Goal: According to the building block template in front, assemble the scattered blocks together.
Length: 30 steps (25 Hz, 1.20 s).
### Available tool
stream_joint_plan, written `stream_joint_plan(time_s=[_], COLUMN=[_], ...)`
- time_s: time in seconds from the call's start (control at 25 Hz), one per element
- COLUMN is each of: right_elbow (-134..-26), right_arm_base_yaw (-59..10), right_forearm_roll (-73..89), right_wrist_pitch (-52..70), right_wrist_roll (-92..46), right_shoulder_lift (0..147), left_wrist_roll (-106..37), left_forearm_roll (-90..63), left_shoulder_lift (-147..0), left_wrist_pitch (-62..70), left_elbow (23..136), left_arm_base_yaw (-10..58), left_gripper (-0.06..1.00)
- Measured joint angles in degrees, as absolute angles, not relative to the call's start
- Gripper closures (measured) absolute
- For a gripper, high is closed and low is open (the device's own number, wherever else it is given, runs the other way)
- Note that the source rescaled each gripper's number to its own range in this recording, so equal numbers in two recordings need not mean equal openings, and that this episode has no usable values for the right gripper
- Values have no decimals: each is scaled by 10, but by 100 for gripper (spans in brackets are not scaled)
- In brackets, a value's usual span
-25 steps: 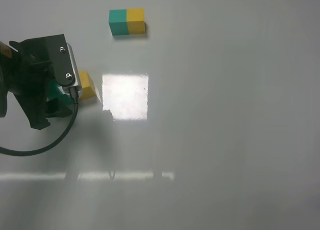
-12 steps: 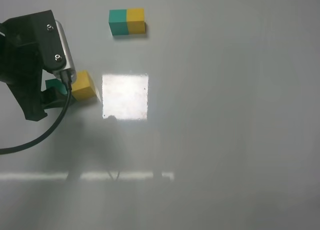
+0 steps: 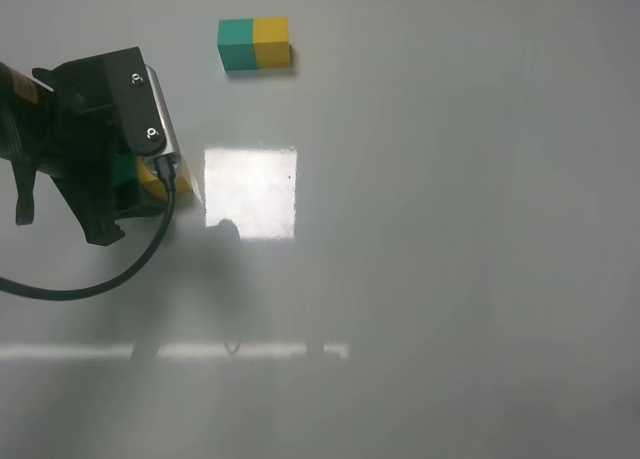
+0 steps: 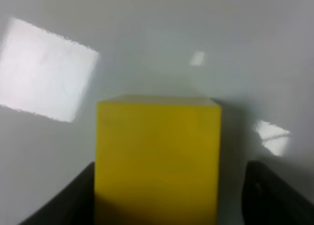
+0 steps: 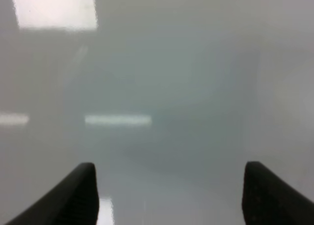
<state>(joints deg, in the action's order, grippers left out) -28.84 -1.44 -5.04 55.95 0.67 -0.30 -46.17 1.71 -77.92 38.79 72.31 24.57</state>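
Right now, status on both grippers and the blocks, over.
Left gripper open, straddling yellow cube, not clamped. Right gripper open, empty. Teal cube mostly hidden under left arm; template at rear, apart. No obstruction seen.

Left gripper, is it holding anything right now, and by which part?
Nothing gripped, it seems: the yellow cube sits between the open fingers of the left gripper, with a gap showing beside one face.

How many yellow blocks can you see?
2. One yellow cube sits between the fingers of the left pincer, mostly hidden by the arm from above. The other is the yellow half of the joined pair near the high view's top. Others may hide under the arm.
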Motion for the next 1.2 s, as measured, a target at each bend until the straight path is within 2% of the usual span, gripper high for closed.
stream_joint_plan(time_s=[0.04,0.08,0.12,0.4,0.8,1.2], right_elbow=[-288,-288,-288,-288,-288,-288], right_arm_base_yaw=[-14,-14,-14,-14,-14,-14], right_forearm_roll=[-50,-50,-50,-50,-50,-50], right_wrist_pitch=[560,560,560,560,560,560], right_wrist_roll=[7,7,7,7,7,7], right_shoulder_lift=[-3,-3,-3,-3,-3,-3], left_wrist_roll=[-462,-462,-462,-471,-572,-586], left_forearm_roll=[17,16,16,7,0,18], left_shoulder_lift=[-780,-781,-782,-783,-811,-889], left_wrist_pitch=[385,385,385,390,420,462], left_elbow=[723,723,723,728,847,889], left_arm_base_yaw=[246,246,246,251,349,349], left_gripper=[72,94,92,92,92,93])
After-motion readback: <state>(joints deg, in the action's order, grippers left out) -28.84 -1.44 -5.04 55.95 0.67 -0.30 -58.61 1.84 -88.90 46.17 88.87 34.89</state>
